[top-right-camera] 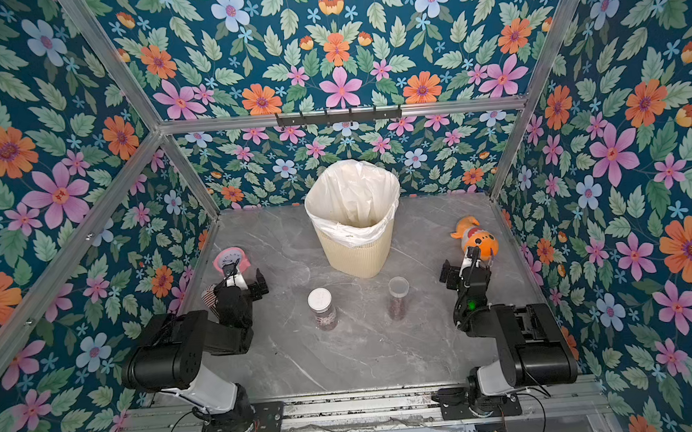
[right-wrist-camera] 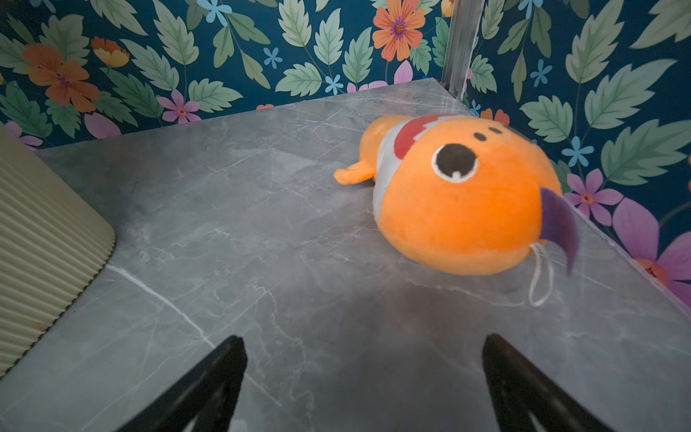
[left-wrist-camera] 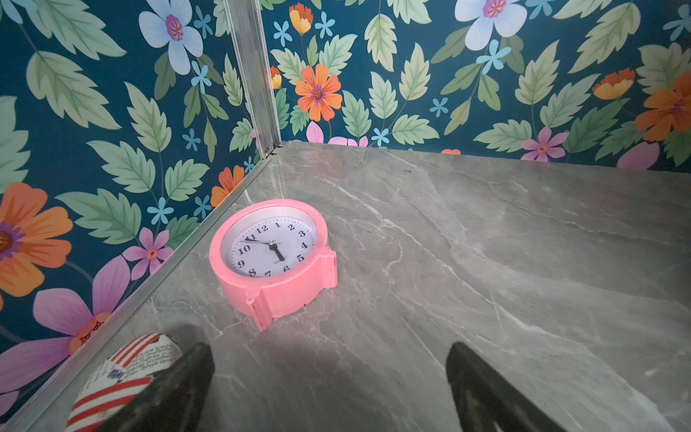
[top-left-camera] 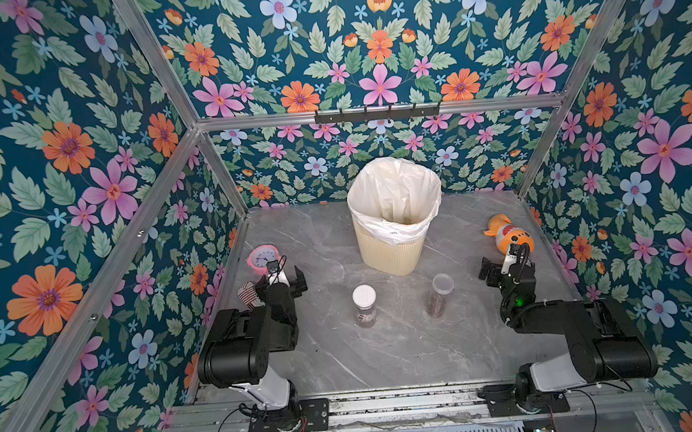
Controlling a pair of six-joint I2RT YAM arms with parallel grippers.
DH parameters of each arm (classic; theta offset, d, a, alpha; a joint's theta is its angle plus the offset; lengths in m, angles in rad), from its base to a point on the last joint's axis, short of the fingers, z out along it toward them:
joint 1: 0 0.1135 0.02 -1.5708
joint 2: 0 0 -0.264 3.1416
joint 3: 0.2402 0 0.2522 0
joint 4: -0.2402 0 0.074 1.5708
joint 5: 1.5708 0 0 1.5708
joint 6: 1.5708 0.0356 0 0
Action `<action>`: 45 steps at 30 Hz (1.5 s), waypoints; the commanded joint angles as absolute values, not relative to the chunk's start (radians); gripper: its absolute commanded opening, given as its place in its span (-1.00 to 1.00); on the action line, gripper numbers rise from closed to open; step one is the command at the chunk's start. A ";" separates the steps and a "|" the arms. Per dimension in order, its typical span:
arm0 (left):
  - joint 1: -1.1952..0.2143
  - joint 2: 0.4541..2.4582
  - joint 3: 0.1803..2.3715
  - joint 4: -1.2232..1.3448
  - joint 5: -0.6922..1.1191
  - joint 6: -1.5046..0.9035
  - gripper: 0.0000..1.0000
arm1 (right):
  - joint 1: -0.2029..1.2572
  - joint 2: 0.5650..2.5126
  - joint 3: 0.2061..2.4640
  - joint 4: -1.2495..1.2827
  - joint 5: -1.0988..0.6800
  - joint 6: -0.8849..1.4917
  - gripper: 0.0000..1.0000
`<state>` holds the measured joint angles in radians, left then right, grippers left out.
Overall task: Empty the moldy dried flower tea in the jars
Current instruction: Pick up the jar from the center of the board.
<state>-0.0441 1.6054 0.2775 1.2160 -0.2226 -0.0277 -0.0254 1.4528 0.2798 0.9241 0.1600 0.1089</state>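
Closest to the lens in the left wrist view: left gripper (left-wrist-camera: 328, 351), black fingers spread wide, gripping nothing, grey marble table (left-wrist-camera: 486, 243) seen between them. Found a striped patterned can (left-wrist-camera: 123, 374) just beside its left finger; contact not determinable. Found a pink clock (left-wrist-camera: 273, 258) lying face up just ahead, apart from both fingers. Recorded the right gripper (right-wrist-camera: 362, 341) likewise released and holding nothing, with an orange plush toy (right-wrist-camera: 460, 209) ahead and to its right, apart from the fingers. Located the jars in both top views: white-lidded jar (top-left-camera: 364, 305) upright, to the right of the left gripper and a little nearer the arm bases, well apart; clear-lidded jar (top-left-camera: 439, 296) upright, to the left of the right gripper, near but untouched. Both lids on. Noted moldy dried flower tea (top-left-camera: 436, 306) as a reddish-brown mass inside each jar. Cream bin (top-left-camera: 393, 255) with white liner ahead of both grippers, between them.
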 commanded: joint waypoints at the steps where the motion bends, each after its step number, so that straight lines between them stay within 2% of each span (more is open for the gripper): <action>1: -0.043 1.602 0.281 1.231 -0.223 -0.028 0.99 | -0.024 1.452 0.279 0.963 0.173 0.110 0.99; 34: -0.043 1.594 0.276 1.253 -0.230 -0.025 0.99 | -0.025 1.438 0.272 0.971 0.157 0.105 0.99; 40: -0.043 1.366 0.379 0.887 -0.222 -0.034 0.99 | -0.024 1.217 0.364 0.630 0.079 0.083 0.99; 45: -0.061 1.221 0.539 0.591 -0.126 -0.127 0.98 | -0.024 1.054 0.556 0.201 -0.029 0.154 0.99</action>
